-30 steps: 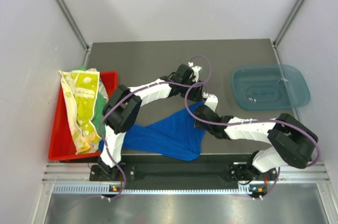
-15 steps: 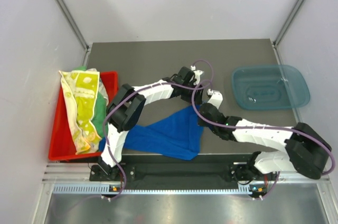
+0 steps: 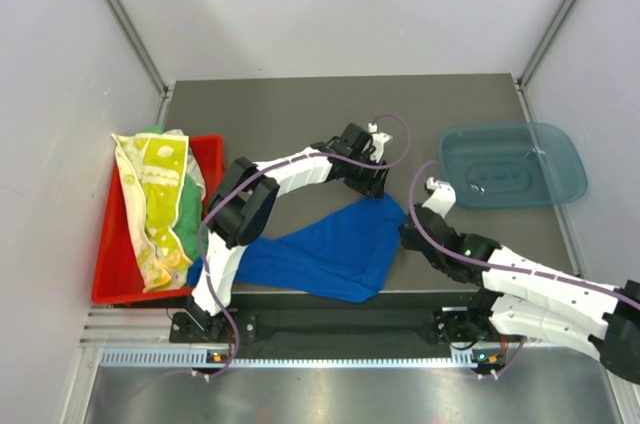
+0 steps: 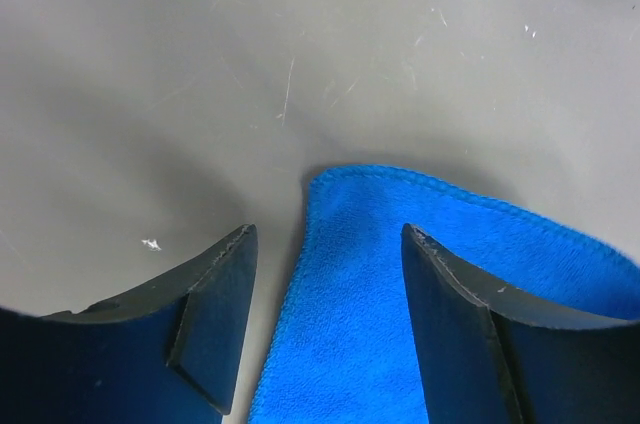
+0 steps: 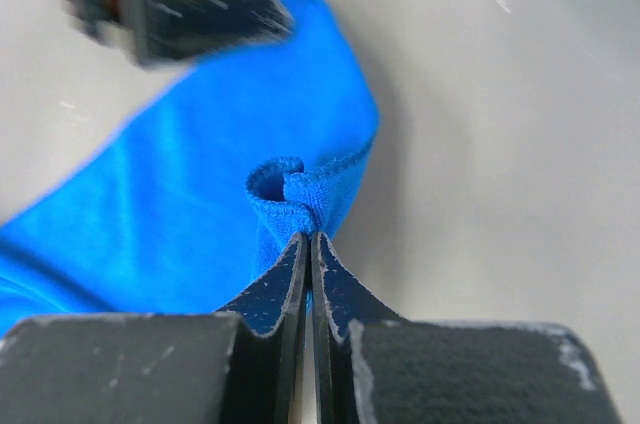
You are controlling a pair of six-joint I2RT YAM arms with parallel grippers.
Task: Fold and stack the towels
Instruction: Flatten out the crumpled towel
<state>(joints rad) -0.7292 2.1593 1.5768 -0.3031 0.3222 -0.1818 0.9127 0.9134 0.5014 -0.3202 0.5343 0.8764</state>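
A royal blue towel (image 3: 320, 249) lies spread on the grey table (image 3: 290, 109) near its front edge. My right gripper (image 3: 406, 228) is shut on a bunched bit of the towel's right edge; in the right wrist view the cloth (image 5: 180, 204) curls out just past the closed tips of the gripper (image 5: 308, 237). My left gripper (image 3: 374, 183) hovers open over the towel's far corner. That corner (image 4: 345, 324) lies between its spread fingers (image 4: 225, 284), untouched. A pale yellow crocodile-print towel (image 3: 155, 194) and a green towel (image 3: 187, 209) lie heaped in the red tray (image 3: 115, 279).
The red tray sits at the table's left edge. A translucent blue bin (image 3: 510, 166) stands at the right, just beyond the right arm. Grey walls close in both sides and the back.
The right gripper has shut on the towel's edge and drawn it to the right, stretching the cloth. The left gripper has lowered slightly and spread a little wider.
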